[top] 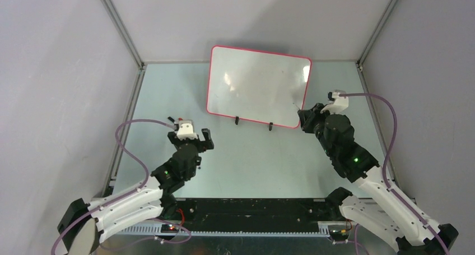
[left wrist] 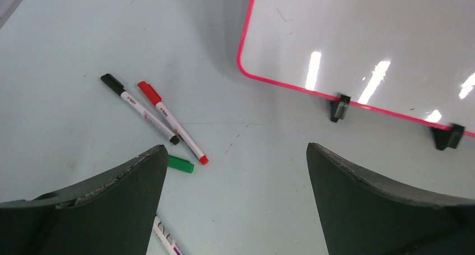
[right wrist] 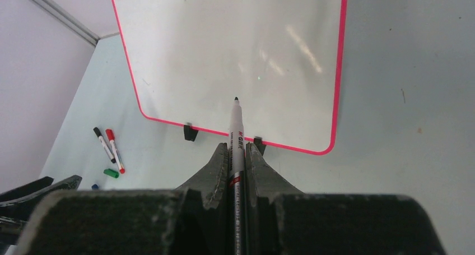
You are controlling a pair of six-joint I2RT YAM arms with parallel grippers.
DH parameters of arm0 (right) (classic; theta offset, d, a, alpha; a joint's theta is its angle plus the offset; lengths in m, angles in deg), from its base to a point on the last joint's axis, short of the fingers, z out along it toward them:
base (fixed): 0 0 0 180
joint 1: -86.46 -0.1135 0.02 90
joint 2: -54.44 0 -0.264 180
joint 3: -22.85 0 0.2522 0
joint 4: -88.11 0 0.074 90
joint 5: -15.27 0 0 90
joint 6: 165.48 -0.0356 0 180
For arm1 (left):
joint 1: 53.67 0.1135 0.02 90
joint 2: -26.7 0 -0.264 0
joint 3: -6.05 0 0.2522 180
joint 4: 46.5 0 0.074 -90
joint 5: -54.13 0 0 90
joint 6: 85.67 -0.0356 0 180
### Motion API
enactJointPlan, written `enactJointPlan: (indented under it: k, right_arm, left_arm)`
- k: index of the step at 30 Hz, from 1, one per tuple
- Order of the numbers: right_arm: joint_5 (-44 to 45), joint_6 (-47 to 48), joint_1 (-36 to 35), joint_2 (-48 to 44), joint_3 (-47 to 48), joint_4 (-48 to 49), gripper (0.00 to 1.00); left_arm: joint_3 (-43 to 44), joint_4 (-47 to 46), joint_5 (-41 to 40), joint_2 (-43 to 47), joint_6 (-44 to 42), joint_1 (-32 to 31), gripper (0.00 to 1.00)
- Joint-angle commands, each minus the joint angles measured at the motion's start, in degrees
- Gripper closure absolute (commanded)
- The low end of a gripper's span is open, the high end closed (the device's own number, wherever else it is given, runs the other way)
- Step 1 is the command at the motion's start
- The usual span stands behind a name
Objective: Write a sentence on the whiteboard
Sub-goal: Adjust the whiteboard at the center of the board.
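Note:
The whiteboard [top: 257, 87] stands tilted on two black feet at the back middle, white with a pink rim. Its face [right wrist: 235, 59] shows glare and a few faint marks; no sentence shows on it. My right gripper [right wrist: 237, 147] is shut on a white marker [right wrist: 236, 126]. The marker's dark tip points at the lower right part of the board; I cannot tell whether it touches. In the top view my right gripper [top: 305, 117] sits at the board's lower right corner. My left gripper [left wrist: 236, 147] hangs open over bare table in front of the board's left side [left wrist: 364, 36].
A black-capped marker [left wrist: 140, 109] and a red-capped marker [left wrist: 171, 122] lie side by side on the table, left of my left gripper. A loose green cap [left wrist: 180, 164] lies beside them, and another pen [left wrist: 165, 238] pokes out under the left finger. Grey walls enclose the table.

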Motion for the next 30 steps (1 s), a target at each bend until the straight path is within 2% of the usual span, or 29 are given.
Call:
enactJointPlan:
  k: [1, 6, 11, 15, 21, 27, 30]
  right_arm:
    - [2.22, 0.69, 0.27, -0.63, 0.12, 2.2, 1.0]
    - [2.21, 0.8, 0.3, -0.18, 0.13, 3.78, 1.0]
    - [-1.27, -1.71, 0.22, 1.3, 0.18, 6.36, 1.0]
    - [-5.13, -10.87, 0.01, 4.02, 1.58, 8.11, 1.0]
    - [-2.52, -23.51, -1.48, 8.01, 4.87, 0.22, 1.0]
    - [-4.63, -21.87, -0.01, 9.02, 5.61, 0.95, 1.0]
    - [-5.99, -17.01, 0.8, 8.38, 5.63, 2.5, 1.0]
  left_arm:
    - [2.53, -1.0, -4.44, -2.77, 1.39, 0.21, 0.01]
    - [1.54, -2.54, -4.2, -0.75, 0.13, 0.2, 0.01]
    - [-0.7, -3.04, -5.96, 5.11, -0.32, 0.2, 0.01]
    - [-1.25, -1.81, -5.08, 9.05, 0.38, 0.2, 0.02]
    - [-1.82, -0.08, -2.63, 13.22, 2.2, 0.19, 0.01]
    - [-0.97, -0.71, 0.57, 10.41, 3.57, 0.24, 0.01]
    - [0.65, 0.8, 2.5, 8.03, 3.53, 0.19, 0.01]
